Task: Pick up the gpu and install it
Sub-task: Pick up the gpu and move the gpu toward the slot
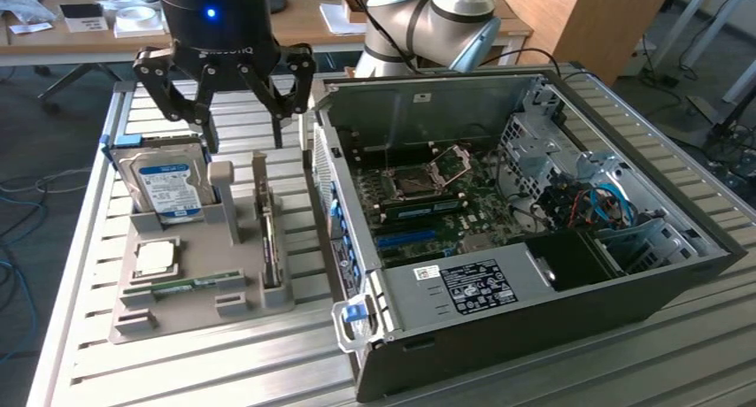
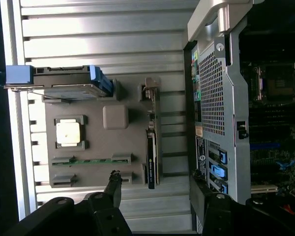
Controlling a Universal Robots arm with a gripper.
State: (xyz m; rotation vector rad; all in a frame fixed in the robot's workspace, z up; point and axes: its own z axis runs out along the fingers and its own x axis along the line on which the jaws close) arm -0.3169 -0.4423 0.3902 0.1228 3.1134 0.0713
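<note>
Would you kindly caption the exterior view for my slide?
Open hand hovers over the tray holding the gpu, beside the open case.

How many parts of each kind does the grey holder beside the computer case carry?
Hard drive: 1
Graphics card: 1
Processor chip: 1
Memory stick: 1
Total: 4

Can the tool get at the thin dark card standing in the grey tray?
Probably yes: the open tool hangs over the thin dark silver-bracketed card, and nothing covers its upper edge.
</note>
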